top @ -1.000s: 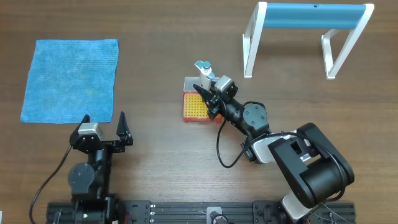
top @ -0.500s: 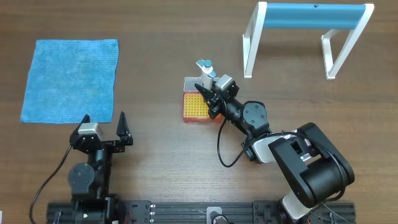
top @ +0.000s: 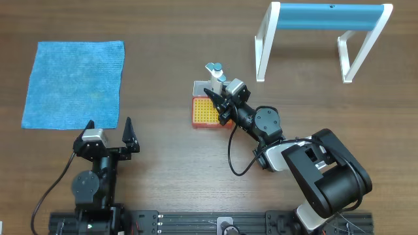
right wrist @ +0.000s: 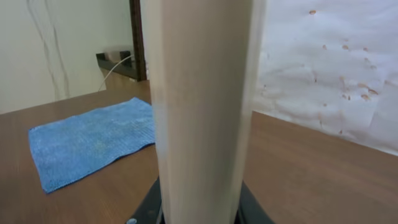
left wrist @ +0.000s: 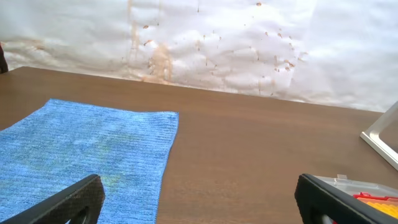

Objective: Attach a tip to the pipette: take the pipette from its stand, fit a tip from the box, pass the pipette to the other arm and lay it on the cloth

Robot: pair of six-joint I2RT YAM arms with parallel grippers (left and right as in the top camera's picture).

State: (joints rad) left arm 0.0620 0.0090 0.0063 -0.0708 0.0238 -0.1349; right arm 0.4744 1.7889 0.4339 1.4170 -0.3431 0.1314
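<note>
Right gripper: fingers clamped on the pipette. In the right wrist view the white barrel stands upright and close, rising from between the black fingers. From above, the pipette's blue head points up the table. Its lower end is hidden behind the gripper, so I cannot tell if a tip is fitted.

Change against one second and half a second ago: next to none. The pipette's head sits at almost the same spot in all three top views, and the gripper stays over the box's far end. The left arm has not shifted.

Pose, right arm: stretched from its base at lower right, diagonally up and across toward the table's middle, with the wrist just right of the box. Box: orange rack, clear lid open at its far end.

Left gripper: fingers wide apart, nothing between them. The arm is folded back over its base at lower left, with the gripper just below the cloth's near edge and aimed up the table.

Cloth: blue, flat, upper left, well apart from the pipette. It also shows ahead of the left gripper and far beyond the barrel.

Stand: blue bar on white legs, upper right.
</note>
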